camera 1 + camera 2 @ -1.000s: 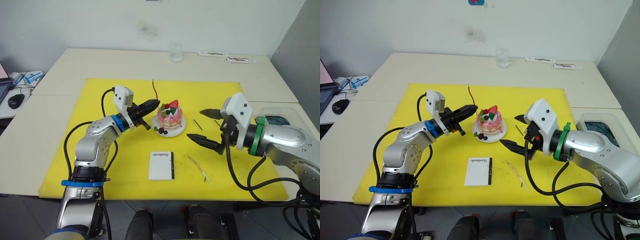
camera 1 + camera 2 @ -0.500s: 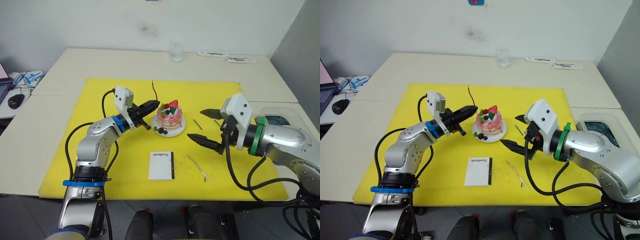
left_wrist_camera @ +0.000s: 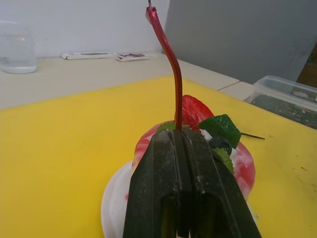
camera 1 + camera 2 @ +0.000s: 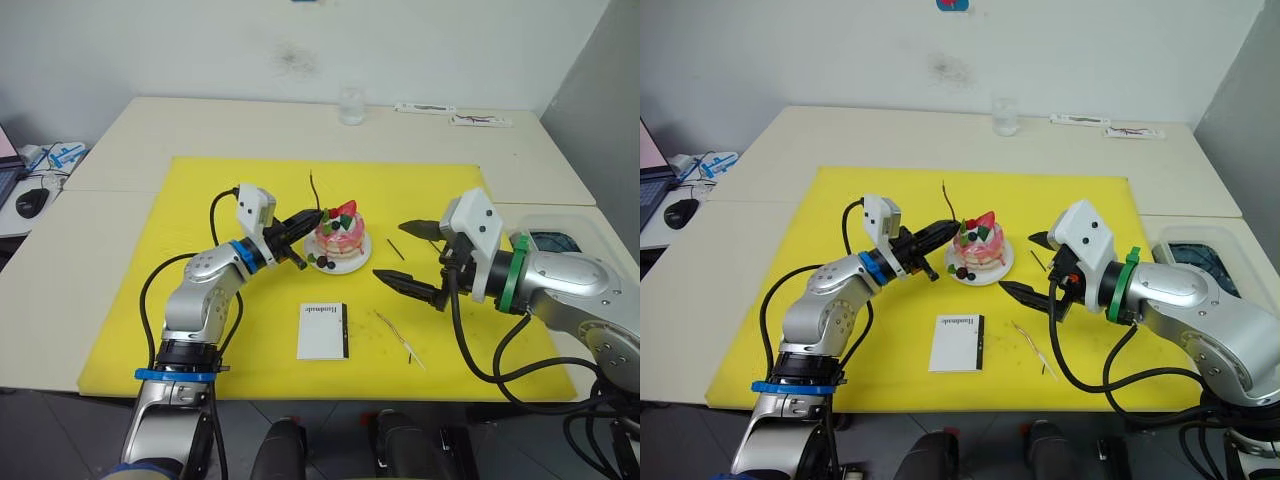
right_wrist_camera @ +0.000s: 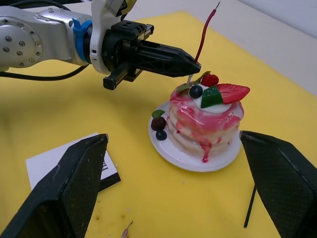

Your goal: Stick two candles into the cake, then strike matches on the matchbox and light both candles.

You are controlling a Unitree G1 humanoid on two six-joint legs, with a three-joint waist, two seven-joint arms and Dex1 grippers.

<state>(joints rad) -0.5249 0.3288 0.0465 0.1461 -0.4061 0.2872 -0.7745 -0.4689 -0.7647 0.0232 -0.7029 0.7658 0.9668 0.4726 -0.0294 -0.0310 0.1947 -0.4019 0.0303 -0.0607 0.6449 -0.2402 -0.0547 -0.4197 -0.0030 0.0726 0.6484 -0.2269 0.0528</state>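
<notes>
left gripper (image 5: 185, 61) pinched on the reddish candle (image 3: 172, 74) near its base, tip at the cake (image 5: 208, 119) top | thin, wavy, likely snaps or bends: grip low, press straight down | right gripper (image 4: 418, 261) spread wide, empty

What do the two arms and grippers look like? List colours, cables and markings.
Both arms are silver metal with black cables. The left gripper has black fingers, a white wrist box and blue bands. The right gripper has black fingers, a white box and a green band.
</notes>
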